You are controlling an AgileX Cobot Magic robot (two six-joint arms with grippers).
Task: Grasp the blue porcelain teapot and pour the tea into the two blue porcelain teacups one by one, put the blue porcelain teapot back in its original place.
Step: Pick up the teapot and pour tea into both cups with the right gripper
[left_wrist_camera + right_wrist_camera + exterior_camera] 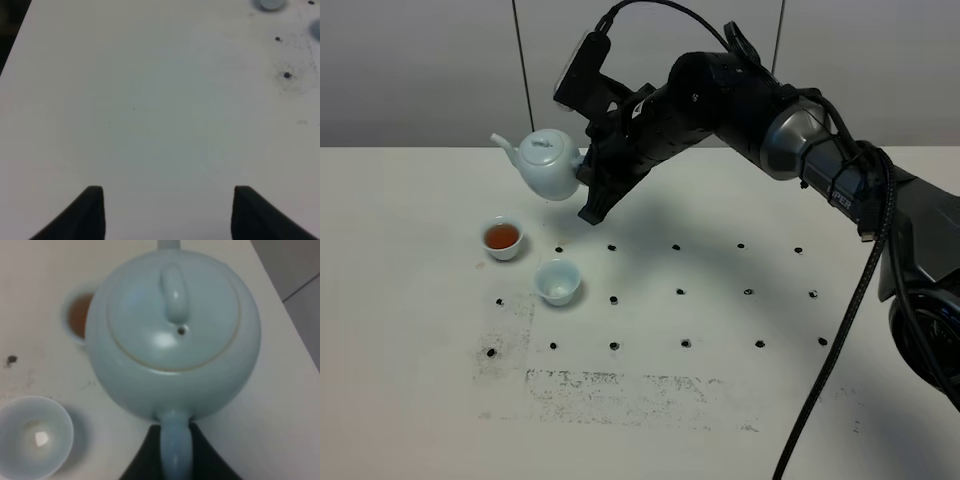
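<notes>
Now halfway poured.
Over the tabletop, the right end effector clamps the blue porcelain teapot by its handle, aloft behind the filled teacup; the empty teacup sits beside it. Misaimed tilting could spill outside it.

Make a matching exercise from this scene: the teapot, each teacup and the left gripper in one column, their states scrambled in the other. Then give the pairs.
Column one:
1. blue porcelain teapot
2. far teacup
3. near teacup
4. left gripper

Column two:
A. empty inside
B. holds reddish tea
C. open above the table, nothing between its fingers
D. gripped at its handle by the right gripper

Pairs: 1-D, 2-B, 3-A, 4-C.
</notes>
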